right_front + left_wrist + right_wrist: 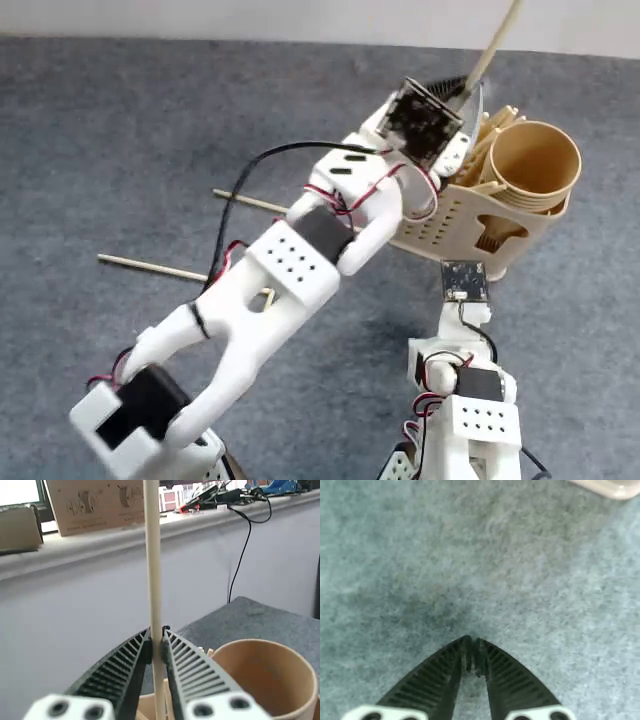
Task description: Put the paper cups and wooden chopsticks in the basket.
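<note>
Left hand (156, 649): clamped on a wooden chopstick, ribbed black fingers pressing it from both sides; in the high view it stood over the basket's rear edge, upper right of the frame.
Held chopstick (152, 555): upright between the fingertips in the left wrist view; in the high view it slanted up to the top edge of the frame.
Basket (450, 228): beige with perforated walls, right of centre on the grey worktop (100, 130).
Paper cups (535, 160): a nested stack lying tilted in the basket's right end.
Stowed chopsticks (488, 138): several inside the basket, just beside the cups.
Loose chopsticks: two lay on the worktop at the left of the frame, one (150, 267) lower, the other (250, 202) running behind the left arm.
Right hand (472, 660): tips together with nothing between them, over bare worktop near the basket's front.
</note>
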Available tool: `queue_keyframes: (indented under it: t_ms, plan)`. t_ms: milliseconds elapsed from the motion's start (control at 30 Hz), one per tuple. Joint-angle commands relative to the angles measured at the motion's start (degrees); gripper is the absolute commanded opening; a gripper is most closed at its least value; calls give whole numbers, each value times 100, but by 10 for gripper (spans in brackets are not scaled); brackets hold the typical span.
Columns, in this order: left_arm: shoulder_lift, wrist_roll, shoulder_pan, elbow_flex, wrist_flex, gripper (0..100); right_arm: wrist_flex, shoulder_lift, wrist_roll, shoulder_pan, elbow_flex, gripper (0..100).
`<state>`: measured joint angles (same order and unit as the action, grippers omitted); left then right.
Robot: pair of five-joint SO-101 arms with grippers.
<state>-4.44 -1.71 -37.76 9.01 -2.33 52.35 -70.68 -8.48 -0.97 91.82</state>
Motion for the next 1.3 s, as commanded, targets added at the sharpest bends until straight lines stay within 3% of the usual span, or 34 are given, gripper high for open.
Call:
queue_keyframes:
  t_ms: [0,133,433,600,933,1133,1267]
  plan:
    - [136,62,-84,-382,97,27,-145,-4,-114,-22,40,41]
    - [127,62,-66,-558,-844,127,-145,-4,-114,-4,40,41]
    - [22,62,22,-2220,-3675,130,-145,-4,-123,13,48,41]
    - [-505,62,180,-2765,-4826,130,-145,-4,-123,13,48,41]
    - [-1719,62,523,-2774,-5530,128,-145,-4,-123,13,48,41]
    - [-1420,53,488,-2774,-5495,4,-145,-4,-123,13,48,41]
    - [-945,53,488,-2774,-5495,7,-145,-4,-123,13,48,41]
